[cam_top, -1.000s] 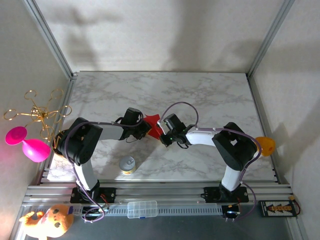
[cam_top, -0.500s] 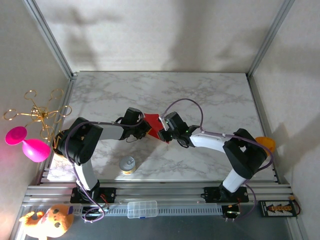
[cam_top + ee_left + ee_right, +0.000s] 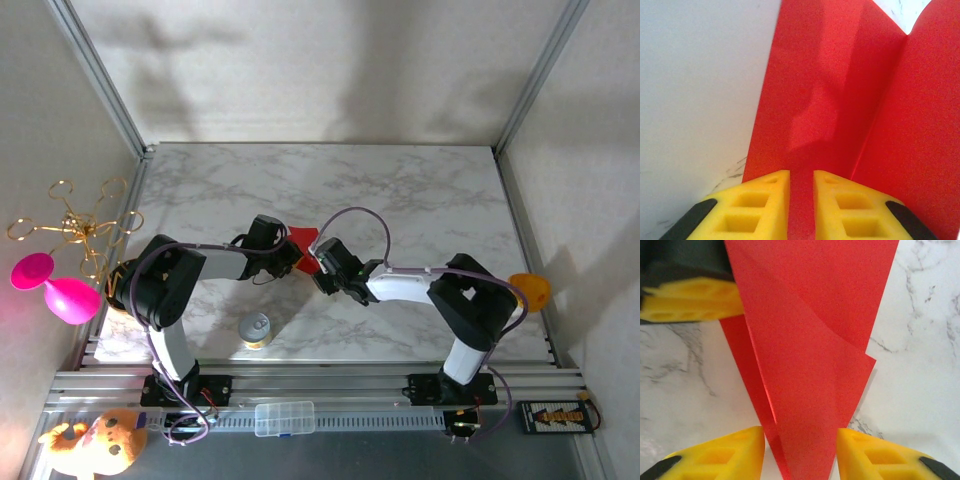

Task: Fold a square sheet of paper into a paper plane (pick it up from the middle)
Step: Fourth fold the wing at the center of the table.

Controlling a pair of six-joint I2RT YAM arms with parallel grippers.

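Note:
The square sheet of paper (image 3: 304,238) is bright red and folded into a pointed wedge with layered flaps, much like a paper plane. It lies at the middle of the marble table (image 3: 430,200). My left gripper (image 3: 292,256) is on its left side. In the left wrist view the yellow jaws (image 3: 801,176) are nearly together, with the red paper (image 3: 830,90) visible in the narrow gap beside a crease. My right gripper (image 3: 318,262) meets the paper from the right. Its fingers (image 3: 801,434) stand apart on either side of the pointed tip (image 3: 810,365), with bare table showing at both sides.
A metal can (image 3: 255,329) stands on the table near the left arm's base. A pink balloon-like toy (image 3: 60,290) and a gold wire stand (image 3: 75,225) sit off the left edge. An orange object (image 3: 530,290) sits off the right edge. A clear plastic box (image 3: 284,418) lies on the front rail.
My right gripper has opened and let go of the paper, and its wrist has shifted slightly left and nearer. The left gripper stays in the same place.

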